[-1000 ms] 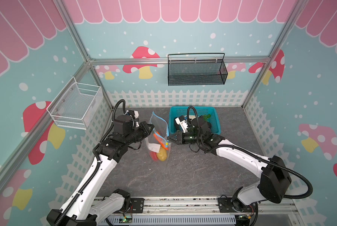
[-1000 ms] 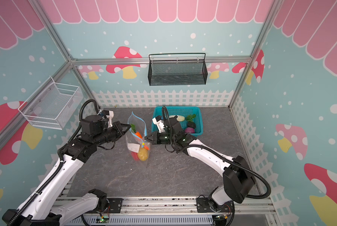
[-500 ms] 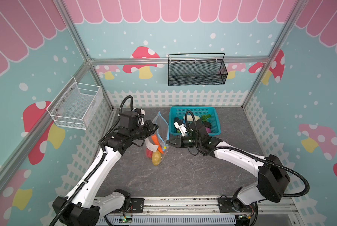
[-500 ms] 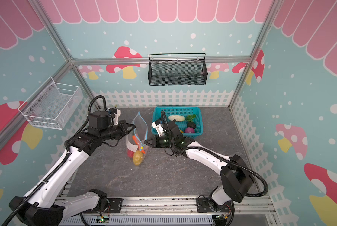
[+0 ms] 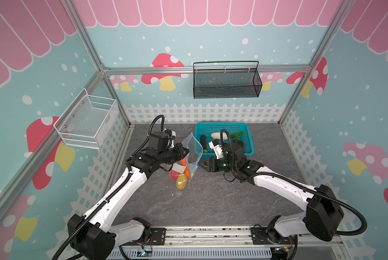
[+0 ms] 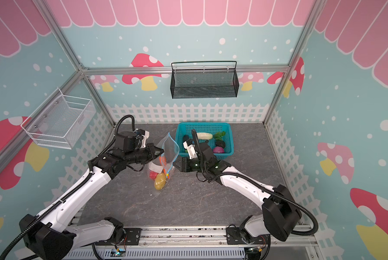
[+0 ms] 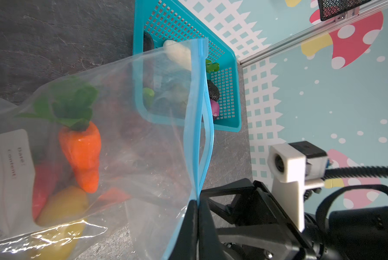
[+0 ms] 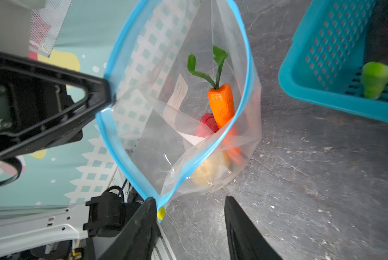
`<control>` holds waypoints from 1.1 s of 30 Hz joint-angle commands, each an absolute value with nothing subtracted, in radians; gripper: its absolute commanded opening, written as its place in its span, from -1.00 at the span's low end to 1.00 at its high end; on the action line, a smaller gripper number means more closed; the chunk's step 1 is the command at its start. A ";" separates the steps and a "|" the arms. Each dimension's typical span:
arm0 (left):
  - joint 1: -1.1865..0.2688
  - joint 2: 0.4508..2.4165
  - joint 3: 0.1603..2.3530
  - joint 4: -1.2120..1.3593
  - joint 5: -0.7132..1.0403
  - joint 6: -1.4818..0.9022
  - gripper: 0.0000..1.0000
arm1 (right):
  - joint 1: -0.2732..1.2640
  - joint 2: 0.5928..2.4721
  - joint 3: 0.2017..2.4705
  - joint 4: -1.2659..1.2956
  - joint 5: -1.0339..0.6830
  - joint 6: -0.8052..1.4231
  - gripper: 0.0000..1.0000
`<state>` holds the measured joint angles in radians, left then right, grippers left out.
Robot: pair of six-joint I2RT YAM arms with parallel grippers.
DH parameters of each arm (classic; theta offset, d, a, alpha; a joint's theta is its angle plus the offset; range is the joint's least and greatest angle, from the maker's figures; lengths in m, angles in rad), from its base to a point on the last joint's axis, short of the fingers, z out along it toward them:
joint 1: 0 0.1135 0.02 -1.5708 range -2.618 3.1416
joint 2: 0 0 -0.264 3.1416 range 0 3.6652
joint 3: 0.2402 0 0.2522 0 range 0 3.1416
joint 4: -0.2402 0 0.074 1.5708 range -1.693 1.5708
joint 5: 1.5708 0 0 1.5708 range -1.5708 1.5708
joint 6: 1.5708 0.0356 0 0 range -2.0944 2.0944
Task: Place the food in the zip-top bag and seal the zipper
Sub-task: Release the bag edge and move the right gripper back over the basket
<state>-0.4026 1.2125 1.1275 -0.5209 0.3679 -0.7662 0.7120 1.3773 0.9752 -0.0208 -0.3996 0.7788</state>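
The clear zip-top bag (image 5: 194,150) (image 6: 169,150) hangs open-mouthed over the table. My left gripper (image 7: 197,202) (image 5: 186,151) is shut on its blue zipper (image 7: 198,112) edge. An orange carrot (image 8: 221,105) (image 7: 82,153), a red piece (image 8: 207,123) and a yellow potato (image 5: 181,180) (image 6: 160,181) lie inside. My right gripper (image 8: 189,198) (image 5: 203,164) stands open beside the bag's lower corner, with one finger close to the yellow slider (image 8: 161,212) and nothing between its jaws. More food, a white radish (image 6: 203,135), a purple onion (image 6: 218,149) and a green piece (image 8: 374,80), sits in the basket.
The teal lattice basket (image 5: 248,137) (image 6: 231,140) stands just behind the right gripper, near the back fence. A white wire basket (image 5: 87,121) hangs on the left wall and a black mesh one (image 5: 225,81) on the back wall.
The right gripper has gone from shut to open, letting go of the bag's slider end and drawing back slightly. The left arm has shifted forward, still gripping the bag.
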 commanded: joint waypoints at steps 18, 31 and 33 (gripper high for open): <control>-0.405 1.225 1.083 -0.486 0.416 -0.757 -1.00 | 0.464 1.596 1.342 -0.507 -0.152 0.221 0.18; -0.405 1.251 1.092 -0.466 0.455 -0.764 -1.00 | 0.377 1.946 1.628 -0.628 -0.153 0.118 0.18; -0.405 1.255 1.089 -0.466 0.455 -0.762 -1.00 | 0.371 1.987 1.658 -0.641 -0.161 0.107 0.20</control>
